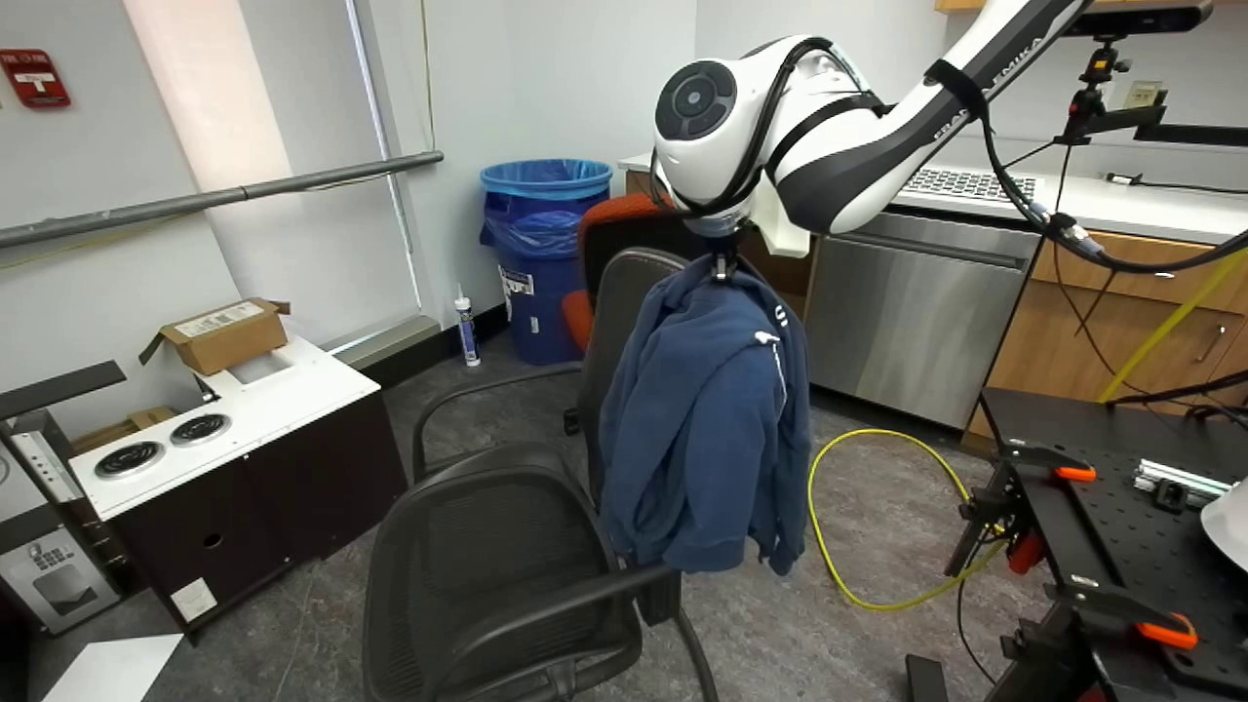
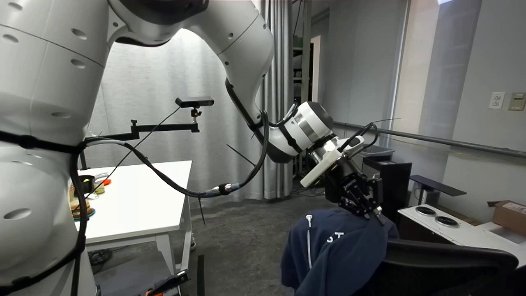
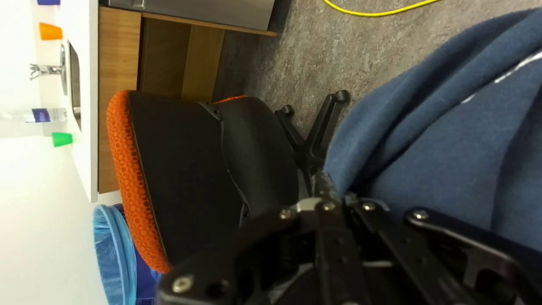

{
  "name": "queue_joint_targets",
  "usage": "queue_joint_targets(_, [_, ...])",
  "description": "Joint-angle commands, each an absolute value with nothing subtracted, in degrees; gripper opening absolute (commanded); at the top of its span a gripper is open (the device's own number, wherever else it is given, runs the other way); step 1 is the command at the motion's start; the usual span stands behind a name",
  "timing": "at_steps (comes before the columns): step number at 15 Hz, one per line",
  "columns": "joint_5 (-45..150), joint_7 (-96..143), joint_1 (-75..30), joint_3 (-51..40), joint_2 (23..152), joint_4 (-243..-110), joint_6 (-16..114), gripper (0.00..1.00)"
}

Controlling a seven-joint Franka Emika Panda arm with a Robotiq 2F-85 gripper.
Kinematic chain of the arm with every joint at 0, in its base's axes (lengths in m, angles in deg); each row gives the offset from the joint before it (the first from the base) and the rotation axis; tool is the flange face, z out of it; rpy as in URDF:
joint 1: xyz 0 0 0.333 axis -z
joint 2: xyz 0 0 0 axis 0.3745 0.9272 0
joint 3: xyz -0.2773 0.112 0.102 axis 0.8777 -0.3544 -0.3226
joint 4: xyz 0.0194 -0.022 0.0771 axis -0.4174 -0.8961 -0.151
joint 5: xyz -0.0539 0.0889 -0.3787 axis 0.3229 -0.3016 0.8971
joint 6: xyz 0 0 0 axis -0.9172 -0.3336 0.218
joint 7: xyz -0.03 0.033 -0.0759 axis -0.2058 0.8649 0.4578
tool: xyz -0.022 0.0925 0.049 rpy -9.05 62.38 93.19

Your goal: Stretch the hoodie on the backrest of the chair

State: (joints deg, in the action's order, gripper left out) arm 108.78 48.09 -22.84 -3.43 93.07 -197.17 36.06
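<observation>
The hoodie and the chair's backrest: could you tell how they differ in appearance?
The hoodie is blue, while the backrest is charcoal. The hoodie hangs in loose folds; the backrest stands upright. The hoodie carries a white cord; on the backrest none shows. Both look dark.

Hoodie [image 1: 702, 419] denim-blue; drawstring [image 2: 308, 238] white; office chair [image 1: 497, 546] black; other chair's edging [image 3: 131, 169] orange, circle-patterned

Rumpled blue hoodie [image 1: 697, 419] partly over backrest [image 1: 618, 304]

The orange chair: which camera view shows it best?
The wrist view: there, the orange chair shows its back largely uncovered. An exterior view gives only parts, behind the black chair. Elsewhere it is absent.
</observation>
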Motion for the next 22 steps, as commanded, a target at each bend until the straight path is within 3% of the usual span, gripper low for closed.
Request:
queue_joint_targets(1, [112.87,46.34,-21.75,-3.20,93.14,-196.77,39.56,0.01])
queue_joint_targets(22, [97.76,24.60,-18.05,-4.64,93.38,-196.95,45.75,0.01])
